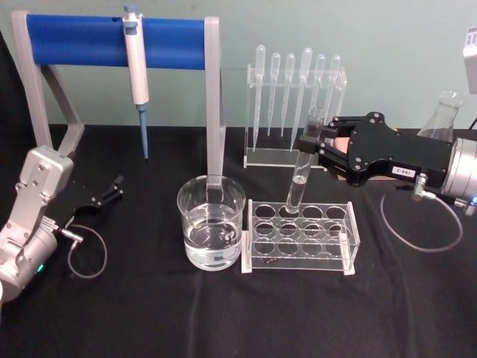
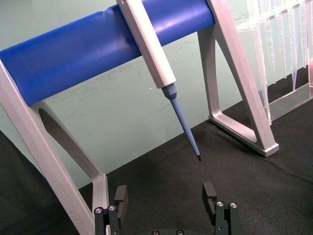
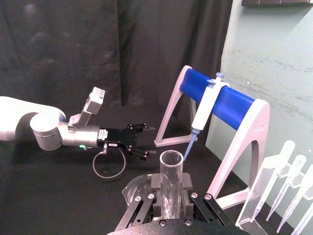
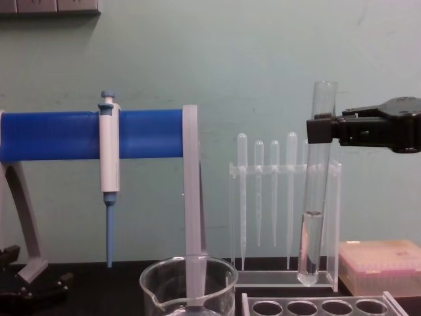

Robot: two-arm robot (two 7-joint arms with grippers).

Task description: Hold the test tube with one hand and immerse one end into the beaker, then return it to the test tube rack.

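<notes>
The black boxy right gripper (image 1: 311,143) clamps the upper part of the long clear glass test tube (image 1: 301,171). The tube leans a little, its rounded end at a back hole of the clear plastic rack (image 1: 350,250), beside the wide glass beaker (image 1: 195,212). The left gripper (image 1: 112,186) lies far left, fingers spread.

Beaker (image 4: 164,289), rack (image 4: 320,304) cut by chest view's lower edge; right pincer (image 3: 171,196) hides part of upper test tube.

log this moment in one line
right gripper shut on tube | tube tilted, base at rack | left gripper parked open
</notes>
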